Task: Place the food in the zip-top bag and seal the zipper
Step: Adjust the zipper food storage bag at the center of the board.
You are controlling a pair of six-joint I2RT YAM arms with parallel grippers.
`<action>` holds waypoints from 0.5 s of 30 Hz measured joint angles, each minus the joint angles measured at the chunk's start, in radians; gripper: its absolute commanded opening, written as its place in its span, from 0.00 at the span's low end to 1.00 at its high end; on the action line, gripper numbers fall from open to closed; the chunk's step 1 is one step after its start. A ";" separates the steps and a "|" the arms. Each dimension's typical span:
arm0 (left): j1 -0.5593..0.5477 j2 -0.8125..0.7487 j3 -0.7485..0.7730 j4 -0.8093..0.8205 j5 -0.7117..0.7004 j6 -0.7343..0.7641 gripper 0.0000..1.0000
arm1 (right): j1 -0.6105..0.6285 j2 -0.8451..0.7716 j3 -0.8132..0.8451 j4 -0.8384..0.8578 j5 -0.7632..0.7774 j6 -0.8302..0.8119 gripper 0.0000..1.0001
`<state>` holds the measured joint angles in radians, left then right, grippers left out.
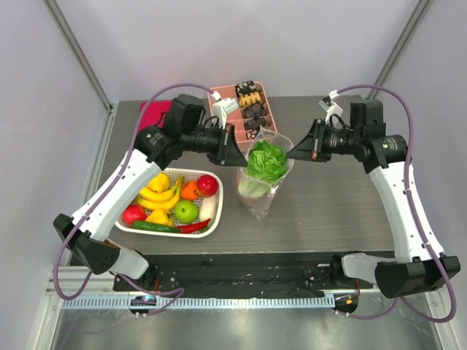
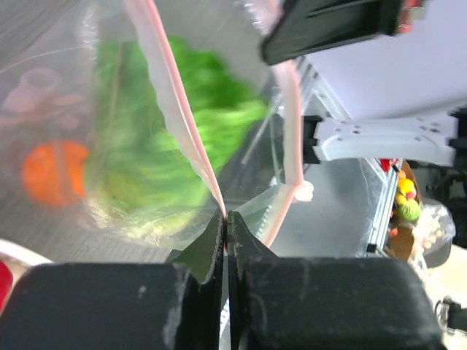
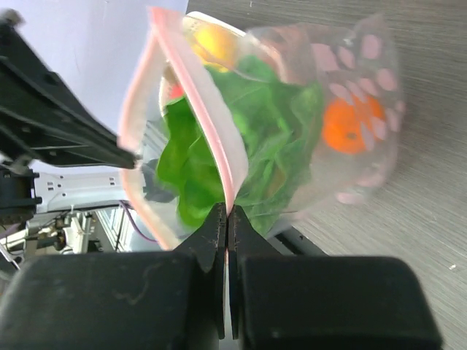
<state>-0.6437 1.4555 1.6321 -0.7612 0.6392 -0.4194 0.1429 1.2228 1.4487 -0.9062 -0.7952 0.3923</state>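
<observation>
The clear dotted zip-top bag [image 1: 264,182] hangs upright in the table's middle, its mouth open. Green lettuce [image 1: 265,162] and an orange [image 3: 348,125] are inside it. My left gripper [image 1: 241,155] is shut on the pink zipper strip [image 2: 175,109] at the bag's left side. My right gripper [image 1: 290,154] is shut on the zipper strip [image 3: 211,131] at the bag's right side. Both hold the bag up between them. In the left wrist view the lettuce [image 2: 160,138] and the orange [image 2: 55,171] show through the plastic.
A white mesh basket [image 1: 124,225] at the left holds bananas [image 1: 157,197], a green apple [image 1: 185,211], red fruit [image 1: 207,184], a yellow pepper [image 1: 159,216] and more. A pink compartment tray [image 1: 265,98] with snack pieces stands behind the bag. A red cloth [image 1: 154,113] lies far left.
</observation>
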 measured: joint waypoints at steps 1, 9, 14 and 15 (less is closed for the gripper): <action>-0.005 0.000 0.034 -0.013 0.015 0.016 0.00 | 0.000 -0.005 0.011 -0.011 0.001 -0.007 0.01; -0.026 0.004 0.146 -0.118 0.050 0.125 0.00 | 0.000 -0.052 0.050 -0.061 0.001 -0.046 0.01; -0.026 0.026 0.112 -0.160 0.011 0.163 0.00 | 0.000 -0.051 0.016 -0.066 0.002 -0.051 0.01; -0.025 0.033 0.112 -0.164 0.007 0.167 0.02 | 0.000 -0.049 0.015 -0.071 0.004 -0.053 0.01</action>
<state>-0.6689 1.4883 1.7439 -0.9253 0.6464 -0.2527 0.1432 1.1740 1.4635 -0.9771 -0.7914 0.3397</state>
